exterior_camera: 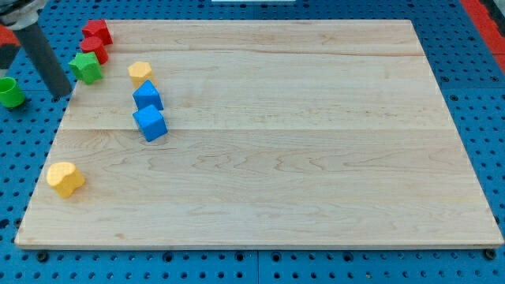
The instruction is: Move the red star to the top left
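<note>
Stars are hard to pick out here: the red star (95, 50) seems the farther of two touching reds, up and right of my tip (63, 95), already near the top-left corner. The green star (87, 68) sits between us. My rod has no jaws and holds nothing. I judge that a gentle nudge round the green star is enough.

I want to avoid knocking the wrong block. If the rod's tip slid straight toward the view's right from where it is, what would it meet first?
Probably the green star: it lies just right of my tip, slightly higher in the view, so the tip could slip past below it. Next in line are the two blue blocks.
</note>
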Controlling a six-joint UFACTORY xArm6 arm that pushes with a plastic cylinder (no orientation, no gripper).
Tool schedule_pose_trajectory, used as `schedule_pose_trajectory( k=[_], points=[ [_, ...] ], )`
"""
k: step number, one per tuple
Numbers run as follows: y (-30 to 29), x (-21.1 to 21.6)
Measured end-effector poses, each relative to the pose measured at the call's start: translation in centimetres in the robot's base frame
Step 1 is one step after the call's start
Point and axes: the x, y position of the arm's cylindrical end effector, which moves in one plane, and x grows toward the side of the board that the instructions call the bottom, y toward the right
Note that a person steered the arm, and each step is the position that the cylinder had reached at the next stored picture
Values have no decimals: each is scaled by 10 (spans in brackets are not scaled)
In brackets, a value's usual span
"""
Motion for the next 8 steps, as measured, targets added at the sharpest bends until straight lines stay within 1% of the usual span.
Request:
schedule_pose_trajectory(
  k=[1, 2, 3, 4, 6, 7, 8],
  points=[
    [11, -48],
    [43, -73],
    [34, -71],
    [-7, -60],
    [-10, -66],
    [4, -135],
    [-6, -164]
  ],
)
